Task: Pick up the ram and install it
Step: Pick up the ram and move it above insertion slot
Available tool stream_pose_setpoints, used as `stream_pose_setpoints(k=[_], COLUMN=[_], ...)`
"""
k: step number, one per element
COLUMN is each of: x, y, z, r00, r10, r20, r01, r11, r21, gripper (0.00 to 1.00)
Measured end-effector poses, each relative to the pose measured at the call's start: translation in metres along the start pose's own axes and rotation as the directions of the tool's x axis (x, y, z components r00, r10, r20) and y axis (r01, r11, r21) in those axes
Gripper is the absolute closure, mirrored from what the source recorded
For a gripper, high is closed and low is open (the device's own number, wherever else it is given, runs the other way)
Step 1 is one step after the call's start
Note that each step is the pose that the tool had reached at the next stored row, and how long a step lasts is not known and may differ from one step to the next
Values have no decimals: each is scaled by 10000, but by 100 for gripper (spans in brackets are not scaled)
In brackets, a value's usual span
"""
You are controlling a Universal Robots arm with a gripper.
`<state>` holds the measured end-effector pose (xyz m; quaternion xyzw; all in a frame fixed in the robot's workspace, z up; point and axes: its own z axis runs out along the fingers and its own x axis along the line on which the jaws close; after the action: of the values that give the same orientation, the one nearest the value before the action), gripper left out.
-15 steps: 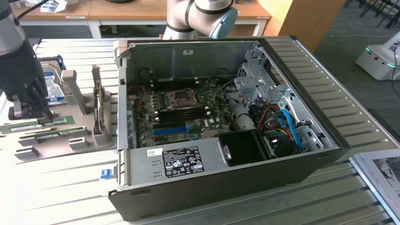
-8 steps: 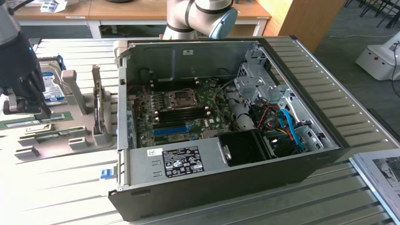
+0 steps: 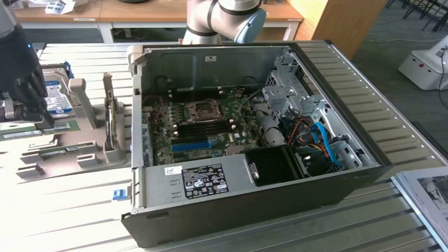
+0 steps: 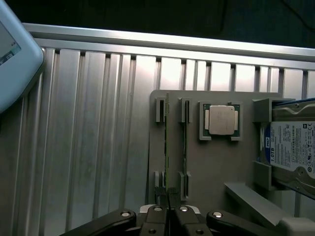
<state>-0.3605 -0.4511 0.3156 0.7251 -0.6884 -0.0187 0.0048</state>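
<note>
You see the gripper (image 4: 167, 197) low over the gray holder (image 4: 216, 167), which lies on the slatted metal table (image 4: 88, 137). Its two fingers (image 4: 160, 195) stand almost together, with the thin edge of the ram (image 4: 166, 142) running in between them, so the tool is clamped around the middle of this green stick. The ram is already lifted out of the outer pair of slots of the holder. Just beside it, in the next pair of slots, stands a second green stick (image 4: 185, 142). Further along the holder a processor chip (image 4: 222, 120) sits in its square pocket, and after that is the hard drive (image 4: 290, 147) with the blue and white label. In the exterior view the gripper (image 3: 28, 118) is at the far left edge, over the ram (image 3: 42, 130), well apart from the open computer case (image 3: 245, 205). The case lies on its side, and inside it the motherboard (image 3: 168, 113) shows its black slots (image 3: 203, 126) near the blue slot strip (image 3: 190, 146).
</note>
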Motion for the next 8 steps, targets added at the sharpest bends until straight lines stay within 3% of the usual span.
stream_pose_setpoints(k=[8], x=[-3], y=[3], z=[-165], r00=[10000], r10=[0], r20=[-8], r01=[0], r11=[10000], r21=[-1], gripper=[88])
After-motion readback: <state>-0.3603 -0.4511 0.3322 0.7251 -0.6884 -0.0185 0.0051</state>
